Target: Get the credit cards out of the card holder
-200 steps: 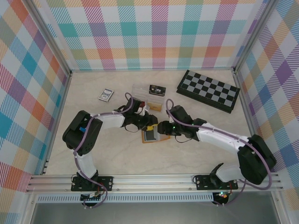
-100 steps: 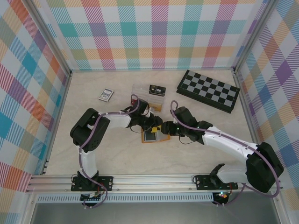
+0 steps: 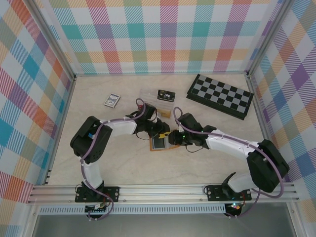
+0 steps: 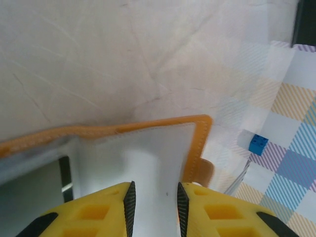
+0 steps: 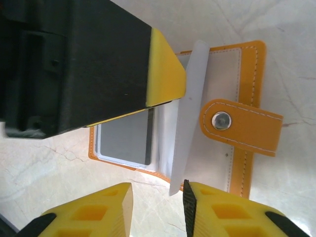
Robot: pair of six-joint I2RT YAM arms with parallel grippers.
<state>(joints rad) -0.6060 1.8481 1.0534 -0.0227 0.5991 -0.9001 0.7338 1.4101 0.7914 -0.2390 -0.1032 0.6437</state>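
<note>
the card holder lies open on the bench, near the middle, with both arms bent in over it from either side. in the right wrist view its orange stitched border frames pale inner panels, a dark grey card sits in one pocket, and an orange strap with a metal snap lies across the panel. the right fingers stand a narrow gap apart with bare bench between them; the lower end of a pale raised flap is just beside the inner edge of one. the left fingers are low over the pale panel, narrowly apart; i cannot tell whether they pinch anything. farther back stand a clear plastic box and a small card-like item. the chessboard lies at the far right.
</note>
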